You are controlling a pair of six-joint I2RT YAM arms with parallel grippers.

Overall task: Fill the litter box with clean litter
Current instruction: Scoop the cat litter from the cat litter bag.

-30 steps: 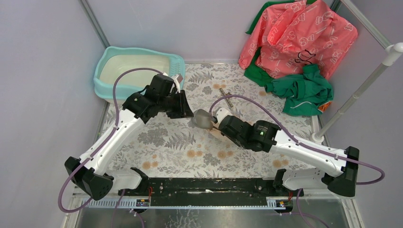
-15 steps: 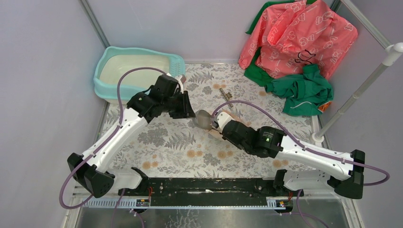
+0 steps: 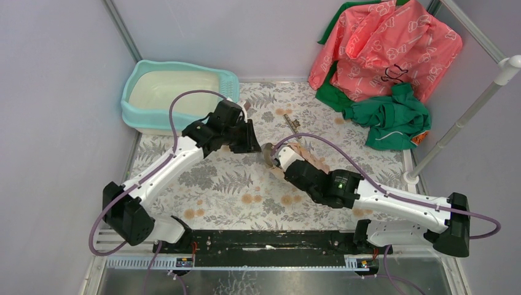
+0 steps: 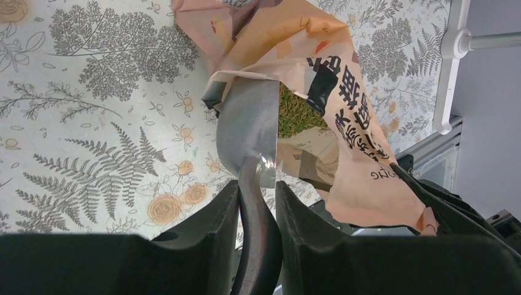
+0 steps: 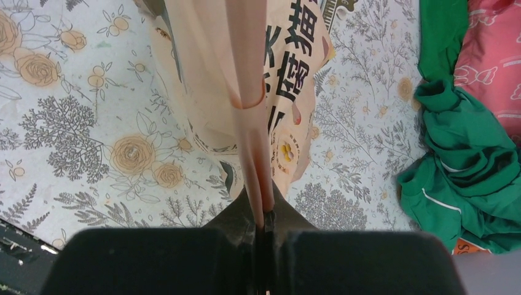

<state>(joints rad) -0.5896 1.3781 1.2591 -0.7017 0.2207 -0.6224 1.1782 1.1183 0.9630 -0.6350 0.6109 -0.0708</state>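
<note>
Litter box (image 3: 136,120) in far-left corner, slotted rim (image 3: 228,80) toward left gripper (image 3: 257,146)

Left gripper (image 4: 257,184) and scoop (image 4: 246,135) further right, bowl now in bag (image 4: 350,135) mouth.

Overall: I get bright, even, diffuse light in all three views.
Shadows: soft and faint under the arms on the mat (image 3: 233,184). They are deeper inside the bag (image 4: 344,104), where the litter (image 4: 295,114) reads dark green.
Glare: a small white highlight on the scoop (image 4: 246,132) neck. The pale box (image 3: 160,86) pan looks nearly washed out.
Focus: mat and bag print are sharp in my wrist views. The left gripper (image 4: 255,187) and right gripper (image 5: 263,206) show as soft black masses without detail. The bag fold nearest the right lens is blurred.
Edges: the post (image 3: 467,117) splays outward in the top view.
</note>
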